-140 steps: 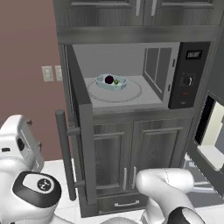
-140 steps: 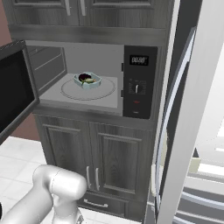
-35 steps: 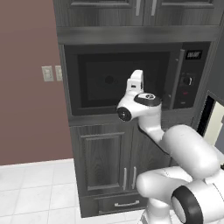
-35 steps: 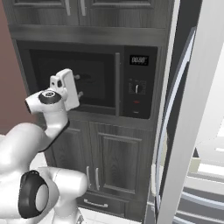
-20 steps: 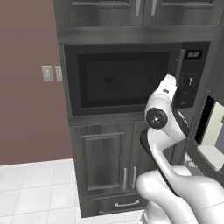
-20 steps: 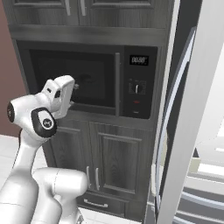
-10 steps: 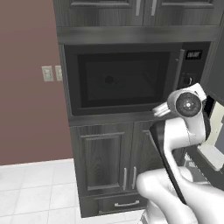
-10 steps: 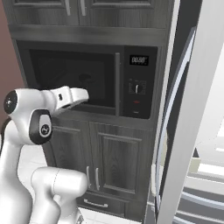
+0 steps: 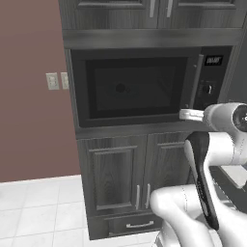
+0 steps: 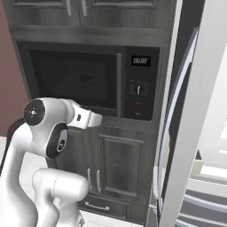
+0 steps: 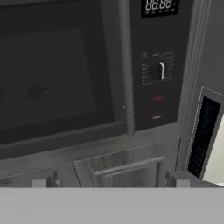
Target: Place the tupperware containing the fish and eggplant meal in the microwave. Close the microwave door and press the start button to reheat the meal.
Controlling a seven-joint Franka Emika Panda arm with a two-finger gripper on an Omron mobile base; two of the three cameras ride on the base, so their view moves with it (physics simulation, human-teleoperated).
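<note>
With the microwave door [image 9: 137, 86] shut on the meal, the gripper [image 11: 109, 181] is pointing at the cabinet below the handle [image 11: 124, 65]; the control panel's small red button [image 11: 156, 99] is sitting up and right, toward the frame's centre-right. Its fingers are standing apart.

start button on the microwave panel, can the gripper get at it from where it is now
Probably yes. The microwave door is shut, and the control panel with its round dial and the small red button faces the gripper, with nothing between them.
</note>
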